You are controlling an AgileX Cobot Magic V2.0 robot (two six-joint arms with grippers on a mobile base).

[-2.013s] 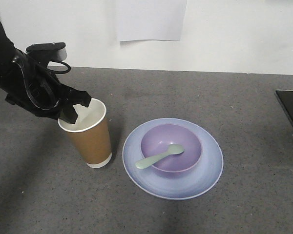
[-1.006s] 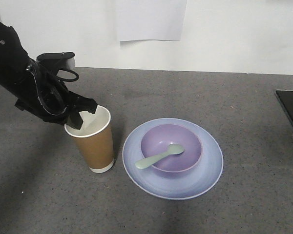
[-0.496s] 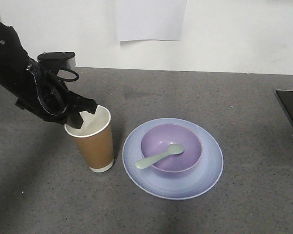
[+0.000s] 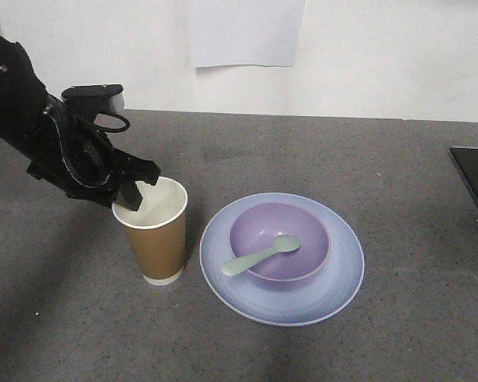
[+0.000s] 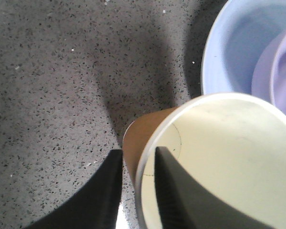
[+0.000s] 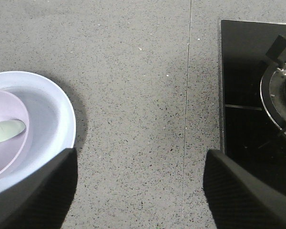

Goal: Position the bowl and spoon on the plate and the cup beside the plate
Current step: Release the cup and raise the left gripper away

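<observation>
Since half a second ago the cup (image 4: 154,231) has settled upright, its rim swinging a little right, with the left claw (image 4: 135,189) hardly moving.

Front view: cup is standing upright on the grey surface (image 4: 398,175), just left of the plate, a narrow gap showing between them. Left claw is reaching down at the cup's far-left rim, one finger dipping inside the mouth, the other outside. Bowl (image 4: 311,232) is sitting in the middle of the plate. Spoon (image 4: 259,256) is lying across the bowl, scoop inside, handle poking out over the front-left rim. Black hob (image 4: 476,181) is showing at the right edge.

Left wrist view: left claw (image 5: 137,181) is open around the cup (image 5: 229,157) wall, one finger inside against the white lining, one outside on the brown side. Plate (image 5: 224,52) and bowl (image 5: 276,71) are peeking in at upper right.

Right wrist view: right claw (image 6: 138,186) is hanging over bare surface with its fingers spread wide, nothing between them. Plate (image 6: 57,119), bowl (image 6: 9,148) and spoon (image 6: 7,130) scoop are at the left, hob (image 6: 248,109) at the right.
</observation>
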